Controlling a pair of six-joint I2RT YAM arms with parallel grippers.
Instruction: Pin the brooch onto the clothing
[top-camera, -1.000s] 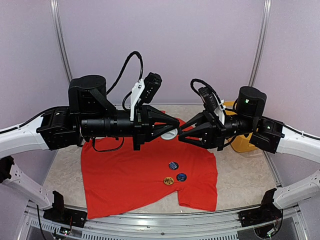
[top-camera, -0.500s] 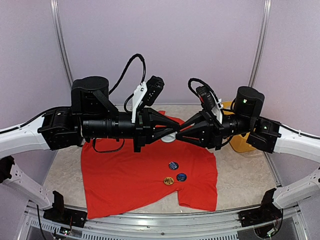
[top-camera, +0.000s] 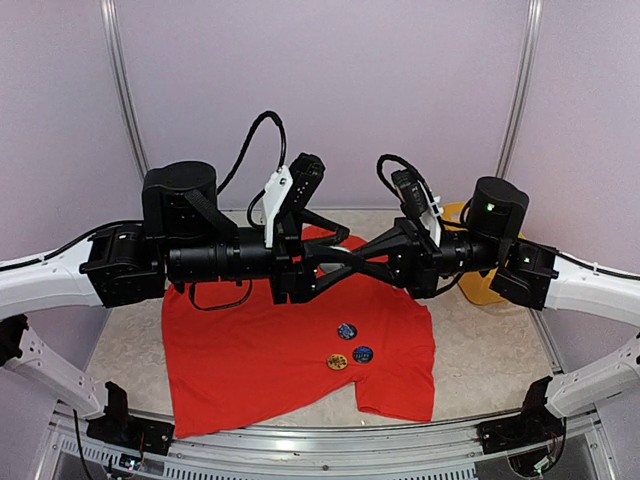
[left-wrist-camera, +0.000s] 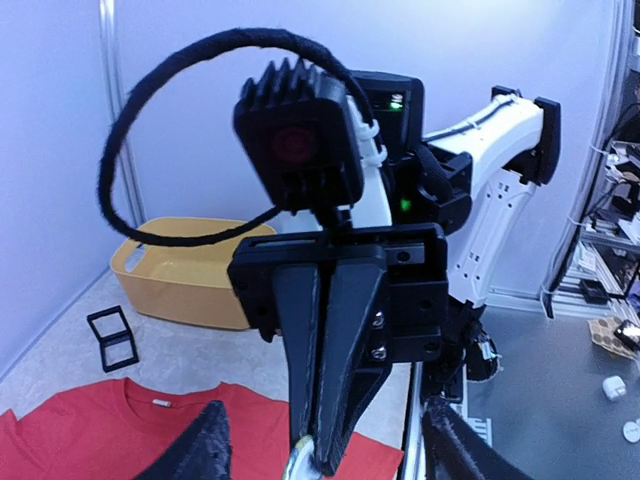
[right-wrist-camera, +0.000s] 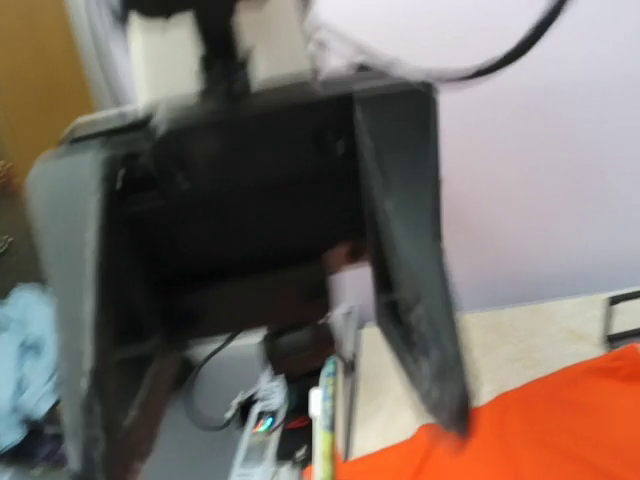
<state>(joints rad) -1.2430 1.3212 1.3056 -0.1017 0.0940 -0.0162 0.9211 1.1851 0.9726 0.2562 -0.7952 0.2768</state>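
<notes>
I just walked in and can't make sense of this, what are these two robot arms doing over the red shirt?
The arms meet in mid-air above the red T-shirt. The right arm's fingers are shut on what looks like a small pale brooch, while the left arm's fingers stand open on either side. Three badges already sit on the shirt; this one is not pinned yet.

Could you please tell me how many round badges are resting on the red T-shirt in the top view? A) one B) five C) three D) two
C: on the T-shirt, near its right side, the top view shows a blue badge, a second blue badge and a gold badge, clustered close together.
</notes>
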